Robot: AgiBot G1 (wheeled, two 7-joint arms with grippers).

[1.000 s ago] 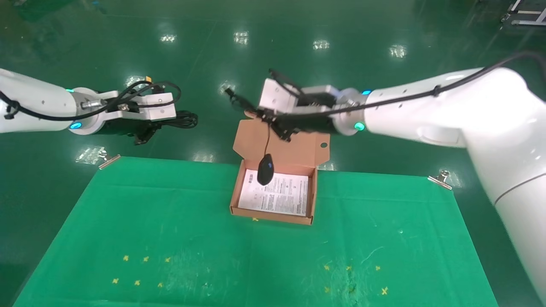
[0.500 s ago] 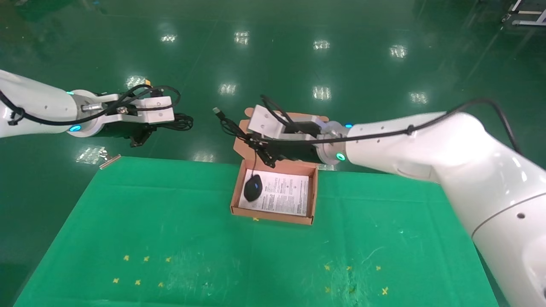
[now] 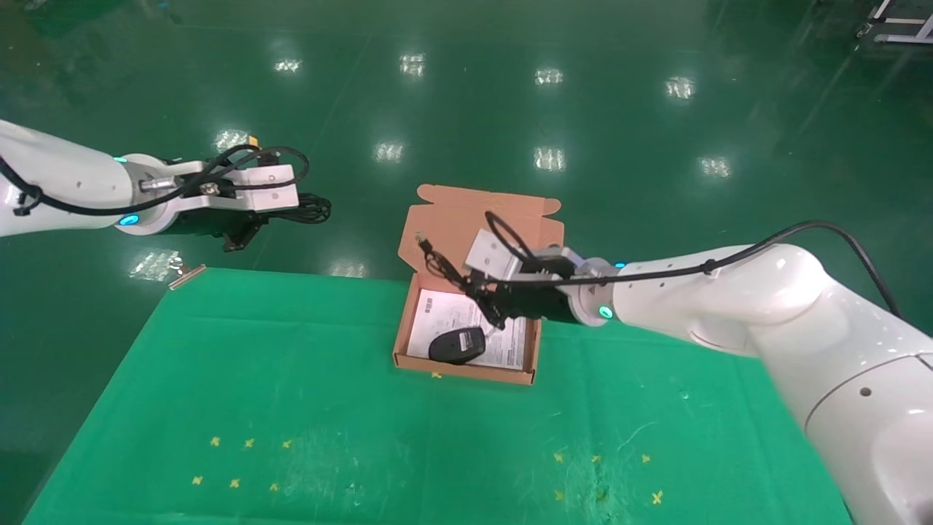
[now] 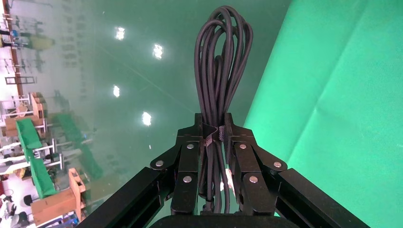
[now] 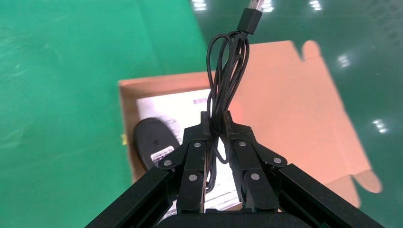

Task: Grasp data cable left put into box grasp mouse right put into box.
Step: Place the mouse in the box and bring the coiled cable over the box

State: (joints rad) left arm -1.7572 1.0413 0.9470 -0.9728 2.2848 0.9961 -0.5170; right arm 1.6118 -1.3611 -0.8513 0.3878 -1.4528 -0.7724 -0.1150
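The orange-brown box (image 3: pixel 466 368) stands open at the back middle of the green cloth, its lid (image 3: pixel 474 222) leaning back. The black mouse (image 3: pixel 457 345) lies in it on the white leaflet (image 3: pixel 444 321), near the front wall. My right gripper (image 3: pixel 490 310) hovers over the box's right part, shut on the mouse's looped cord (image 5: pixel 227 61); the USB plug (image 3: pixel 420 237) sticks up. The right wrist view shows the gripper (image 5: pixel 216 118) over the mouse (image 5: pixel 152 140), whose label side faces up. My left gripper (image 3: pixel 280 213) holds the data cable (image 3: pixel 315 210) beyond the table's back left, also seen in the left wrist view (image 4: pixel 221 71), shut (image 4: pixel 216 129).
The green cloth (image 3: pixel 291 408) covers the table, with yellow cross marks front left (image 3: pixel 233 459) and front right (image 3: pixel 598 474). A metal clip (image 3: pixel 186 275) holds its back left corner. Shiny green floor lies beyond the back edge.
My right gripper came down and toward me over the box. The mouse, dangling by its cord before, now lies on the leaflet near the front wall. The left arm barely moved.
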